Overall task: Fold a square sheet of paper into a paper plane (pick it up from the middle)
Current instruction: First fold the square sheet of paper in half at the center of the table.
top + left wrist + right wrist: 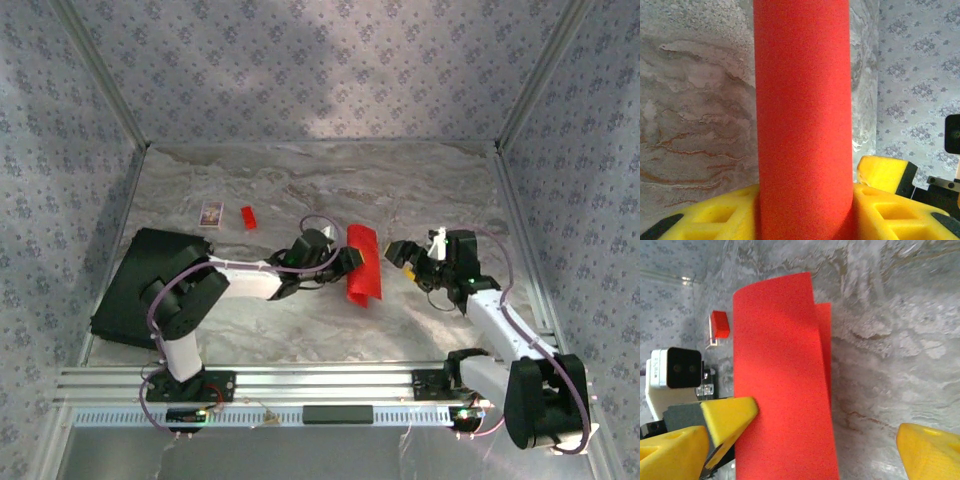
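While the left tool (346,262) is clamped on the thin bright red sheet of paper (365,265), the sheet stands bent in a curve near the middle of the grey marble counter (300,190). The right tool (398,252) is just beside it, jaws wide apart. I think the fold has only begun. Next, the right tool should catch the free edge and press a neat crease.

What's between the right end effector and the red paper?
Only a narrow strip of bare table separates the right end effector from the red paper, seen in the top view.
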Controlling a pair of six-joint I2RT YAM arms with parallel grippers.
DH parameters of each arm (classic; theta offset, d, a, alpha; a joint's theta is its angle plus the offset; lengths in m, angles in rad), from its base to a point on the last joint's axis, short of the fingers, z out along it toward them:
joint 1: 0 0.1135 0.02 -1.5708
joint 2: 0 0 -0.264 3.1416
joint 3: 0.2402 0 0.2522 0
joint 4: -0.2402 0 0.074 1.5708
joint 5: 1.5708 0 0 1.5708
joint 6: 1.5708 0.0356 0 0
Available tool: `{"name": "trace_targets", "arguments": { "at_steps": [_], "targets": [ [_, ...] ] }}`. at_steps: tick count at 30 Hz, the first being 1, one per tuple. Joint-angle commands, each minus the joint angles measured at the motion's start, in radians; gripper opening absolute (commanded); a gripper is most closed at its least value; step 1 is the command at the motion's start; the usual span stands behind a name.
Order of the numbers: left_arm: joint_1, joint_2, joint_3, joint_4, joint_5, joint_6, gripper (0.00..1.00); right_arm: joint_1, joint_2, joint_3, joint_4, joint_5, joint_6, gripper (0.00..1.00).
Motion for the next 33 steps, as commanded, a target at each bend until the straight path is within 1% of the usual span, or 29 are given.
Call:
{"name": "trace_targets", "arguments": {
  "at_steps": [1,5,11,20,23,27,33],
  "targets": [
    [-0.013,0.014,-0.019,0.033,-0.074,-0.012,0.45,0.019,0.013,0.041,-0.001,-0.043,-0.033,0.98],
    [-0.014,0.016,-0.028,0.016,-0.1,-0.002,0.45,0.031,0.019,0.047,-0.019,-0.029,-0.037,0.97],
    [-0.014,0.028,-0.03,-0.015,-0.111,0.027,0.45,0.04,0.029,0.046,-0.031,-0.015,-0.031,0.98],
    [-0.013,0.046,-0.005,-0.131,-0.122,0.056,0.46,0.051,0.05,0.047,-0.038,0.005,-0.023,0.98],
    [-0.013,0.062,-0.003,-0.147,-0.123,0.054,0.46,0.057,0.055,0.05,-0.043,0.01,-0.024,0.99],
    [-0.013,0.067,0.0,-0.163,-0.123,0.061,0.49,0.063,0.055,0.051,-0.05,0.019,-0.024,0.99],
    [-0.013,0.039,0.036,-0.278,-0.14,0.131,0.57,0.08,0.065,0.067,-0.068,0.019,-0.043,0.99]
  ]
}}
